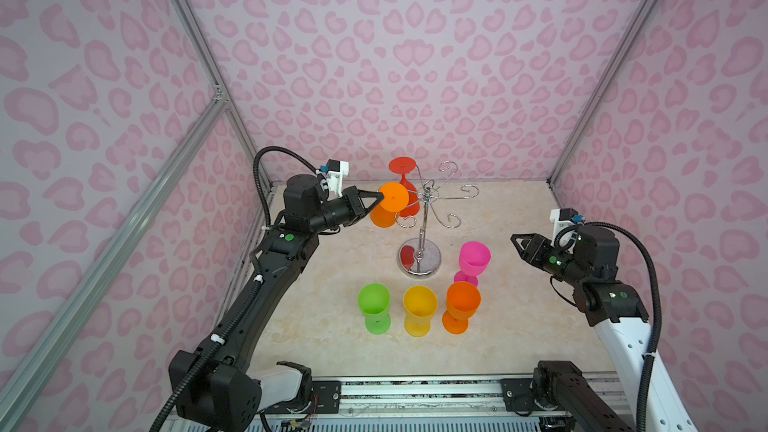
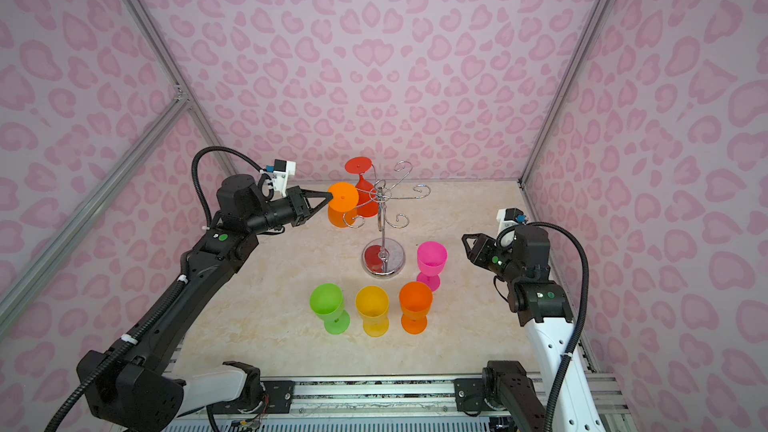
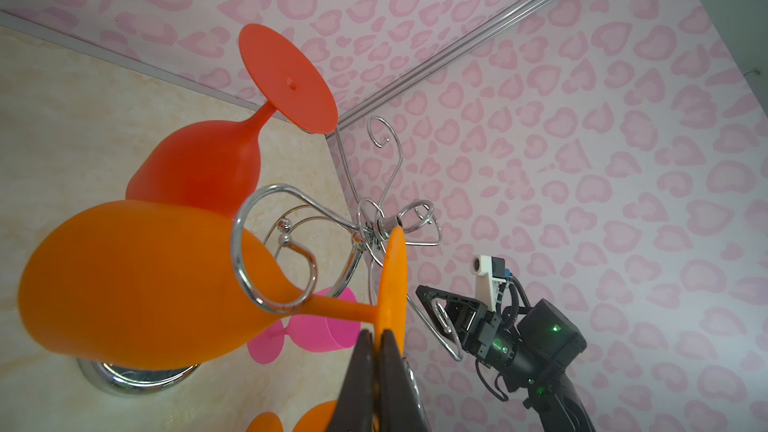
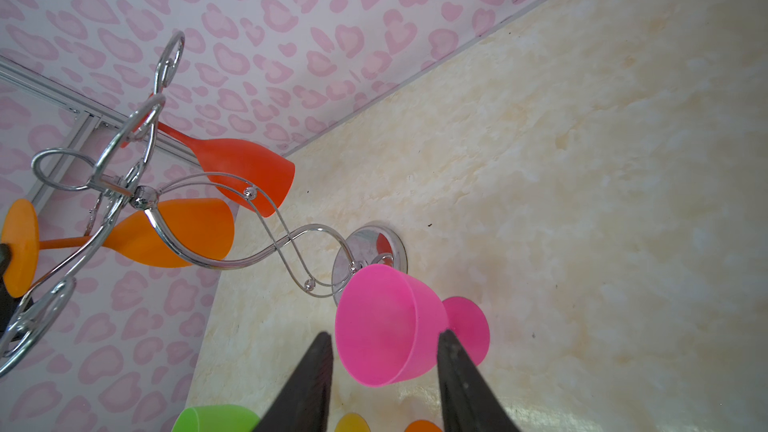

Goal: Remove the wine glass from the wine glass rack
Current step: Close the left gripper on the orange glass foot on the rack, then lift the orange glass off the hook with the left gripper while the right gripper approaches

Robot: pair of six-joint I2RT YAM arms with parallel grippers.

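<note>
The chrome wine glass rack (image 1: 420, 260) stands mid-table on its round mirror base, with curled hooks on top. An orange wine glass (image 1: 392, 198) hangs upside down from a left-hand hook; in the left wrist view its stem (image 3: 332, 305) passes through the hook loop (image 3: 249, 284). My left gripper (image 1: 380, 198) is shut on the edge of that glass's foot disc (image 3: 392, 276). A red wine glass (image 1: 409, 201) hangs upside down behind it. My right gripper (image 1: 515, 238) hovers open and empty at the right, apart from the rack.
Several glasses stand upright on the marble tabletop in front of the rack: pink (image 1: 473, 259), green (image 1: 374, 305), yellow (image 1: 419, 309) and orange (image 1: 462, 305). Pink patterned walls close in the back and both sides. The other hooks (image 1: 451, 168) carry nothing.
</note>
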